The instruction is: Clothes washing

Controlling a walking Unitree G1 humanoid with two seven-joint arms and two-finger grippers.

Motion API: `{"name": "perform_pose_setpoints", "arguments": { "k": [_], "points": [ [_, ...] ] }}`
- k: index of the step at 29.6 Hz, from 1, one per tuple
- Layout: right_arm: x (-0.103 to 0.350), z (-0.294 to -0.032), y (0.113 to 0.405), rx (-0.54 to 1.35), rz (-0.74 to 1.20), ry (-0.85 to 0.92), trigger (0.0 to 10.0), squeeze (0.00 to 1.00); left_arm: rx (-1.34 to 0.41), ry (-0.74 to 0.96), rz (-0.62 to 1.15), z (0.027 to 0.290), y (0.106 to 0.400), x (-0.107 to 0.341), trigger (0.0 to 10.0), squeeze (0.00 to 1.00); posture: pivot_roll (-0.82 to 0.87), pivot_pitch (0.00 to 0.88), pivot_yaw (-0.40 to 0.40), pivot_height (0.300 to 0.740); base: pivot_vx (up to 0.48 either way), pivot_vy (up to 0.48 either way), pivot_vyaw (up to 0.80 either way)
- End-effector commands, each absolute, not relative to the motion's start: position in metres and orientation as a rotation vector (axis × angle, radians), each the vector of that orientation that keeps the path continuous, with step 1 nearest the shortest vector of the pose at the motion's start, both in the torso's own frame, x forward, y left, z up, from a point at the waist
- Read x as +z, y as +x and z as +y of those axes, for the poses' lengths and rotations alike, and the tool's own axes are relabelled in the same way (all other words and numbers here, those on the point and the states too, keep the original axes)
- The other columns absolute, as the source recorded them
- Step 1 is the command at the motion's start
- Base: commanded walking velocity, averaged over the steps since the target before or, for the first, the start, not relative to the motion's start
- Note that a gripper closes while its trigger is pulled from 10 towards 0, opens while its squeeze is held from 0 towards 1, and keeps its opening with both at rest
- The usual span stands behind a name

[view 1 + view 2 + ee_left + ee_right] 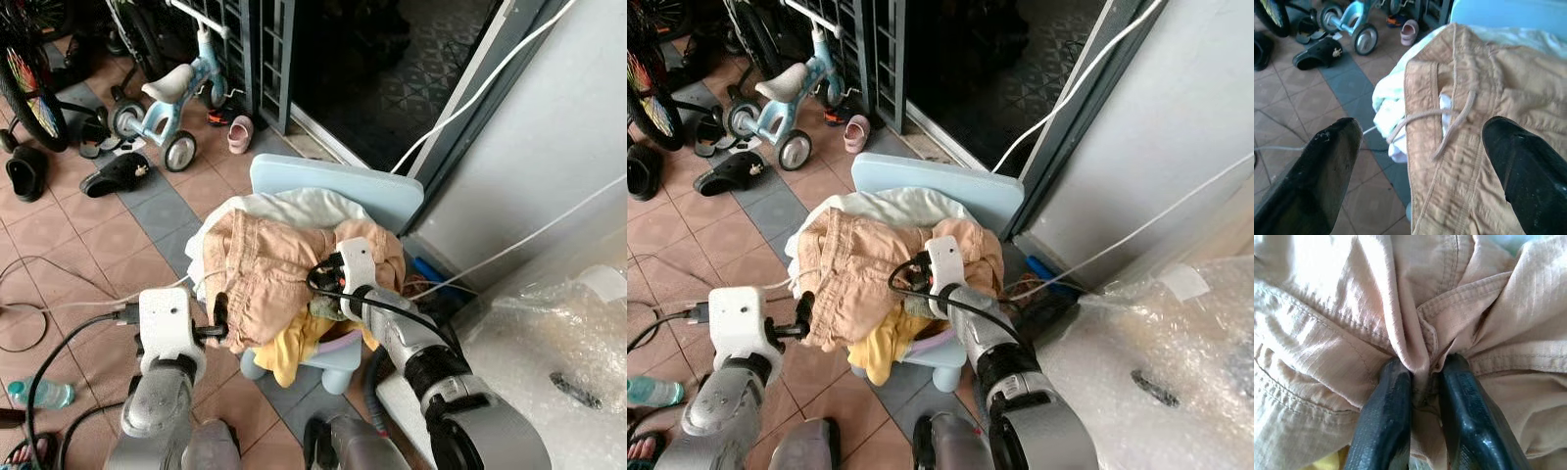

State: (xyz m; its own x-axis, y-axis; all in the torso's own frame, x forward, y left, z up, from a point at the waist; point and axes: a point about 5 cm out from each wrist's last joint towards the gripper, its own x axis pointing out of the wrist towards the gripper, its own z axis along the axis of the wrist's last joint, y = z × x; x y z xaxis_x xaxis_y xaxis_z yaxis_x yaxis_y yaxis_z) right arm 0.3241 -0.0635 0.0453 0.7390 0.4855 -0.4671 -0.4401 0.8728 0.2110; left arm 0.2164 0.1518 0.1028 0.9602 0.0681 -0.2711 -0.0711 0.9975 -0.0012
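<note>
Right wrist view: tan shorts (1352, 323) bunched into a fold, right gripper (1425, 382) clenched on that fold, cloth pinched between both black fingers (1383, 421). From the head camera the shorts (265, 274) lie on top of a heap of clothes piled on a small light-blue child's chair (338, 191) at picture centre; white garment (294, 208) beneath them toward 12 o'clock, yellow garment (294, 348) hanging off the seat's front edge toward 6 o'clock. Right gripper (323, 279) sits on the heap's 3 o'clock side. Left gripper (220, 318) is at the heap's 8 o'clock edge, just beside the shorts' waistband. Left wrist view: left gripper (1422, 161) released, fingers (1317, 166) spread wide, waistband and drawstring (1449, 115) of the shorts between them, no contact visible. Tiled floor (88, 235) around the chair. Toward 10–11 o'clock of the chair: blue-and-white child's tricycle (171, 98), pink child's shoe (239, 134), black sandal (118, 174); bicycle wheel (29, 83) further out at the frame edge. Plastic bottle (39, 394) on the floor at 8 o'clock. Bubble wrap (558, 343) over a white surface at 4 o'clock. White cable (480, 83) runs along the wall at 2 o'clock.
</note>
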Motion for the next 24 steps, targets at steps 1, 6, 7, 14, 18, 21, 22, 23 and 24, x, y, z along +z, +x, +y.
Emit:
{"name": "perform_pose_setpoints", "arguments": {
  "k": [1, 6, 7, 14, 18, 21, 22, 23, 24],
  "points": [
    [0.05, -0.06, 0.326, 0.522, 0.522, 0.123, 0.0, 0.0, 0.077, -0.007, 0.282, 0.153, 0.217, 0.099, 10.0, 0.0, 0.08, 0.079, -0.116, 0.74, 0.0, 0.0, 0.0],
    [0.066, -0.073, 0.34, 0.476, 0.472, 0.195, 0.0, 0.0, 0.076, -0.016, 0.223, 0.149, 0.237, 0.106, 10.0, 0.0, 0.12, 0.013, -0.14, 0.74, 0.0, 0.0, 0.0],
    [0.067, -0.076, 0.341, 0.469, 0.471, 0.206, 0.0, 0.0, 0.079, -0.021, 0.218, 0.149, 0.238, 0.107, 10.0, 0.0, 0.12, 0.013, -0.14, 0.74, 0.0, 0.0, 0.0],
    [0.077, -0.069, 0.337, 0.49, 0.417, 0.246, 0.0, 0.0, 0.114, 0.013, 0.23, 0.166, 0.229, 0.099, 10.0, 0.0, 0.13, 0.0, -0.152, 0.74, 0.0, 0.0, 0.0],
    [0.07, -0.066, 0.325, 0.509, 0.419, 0.256, 0.0, 0.0, 0.09, 0.034, 0.242, 0.169, 0.22, 0.093, 10.0, 0.0, 0.15, 0.0, -0.154, 0.74, 0.0, 0.0, 0.0],
    [0.059, -0.073, 0.318, 0.507, 0.466, 0.242, 0.0, 0.0, 0.087, 0.018, 0.247, 0.163, 0.224, 0.089, 10.0, 0.0, 0.16, 0.0, -0.156, 0.74, 0.0, 0.0, 0.0],
    [0.059, -0.076, 0.319, 0.503, 0.469, 0.233, 0.0, 0.0, 0.089, 0.011, 0.251, 0.16, 0.227, 0.088, 10.0, 0.0, 0.16, 0.0, -0.148, 0.74, 0.0, 0.0, 0.0],
    [0.07, -0.079, 0.325, 0.506, 0.445, 0.219, 0.0, 0.0, 0.063, -0.006, 0.237, 0.151, 0.236, 0.094, 10.0, 0.0, 0.15, 0.0, -0.144, 0.74, 0.0, 0.0, 0.0],
    [0.077, -0.08, 0.329, 0.508, 0.427, 0.216, 0.0, 0.0, 0.045, -0.009, 0.22, 0.147, 0.24, 0.1, 10.0, 0.0, 0.15, 0.0, -0.146, 0.74, 0.0, 0.0, 0.0]
  ]
}}
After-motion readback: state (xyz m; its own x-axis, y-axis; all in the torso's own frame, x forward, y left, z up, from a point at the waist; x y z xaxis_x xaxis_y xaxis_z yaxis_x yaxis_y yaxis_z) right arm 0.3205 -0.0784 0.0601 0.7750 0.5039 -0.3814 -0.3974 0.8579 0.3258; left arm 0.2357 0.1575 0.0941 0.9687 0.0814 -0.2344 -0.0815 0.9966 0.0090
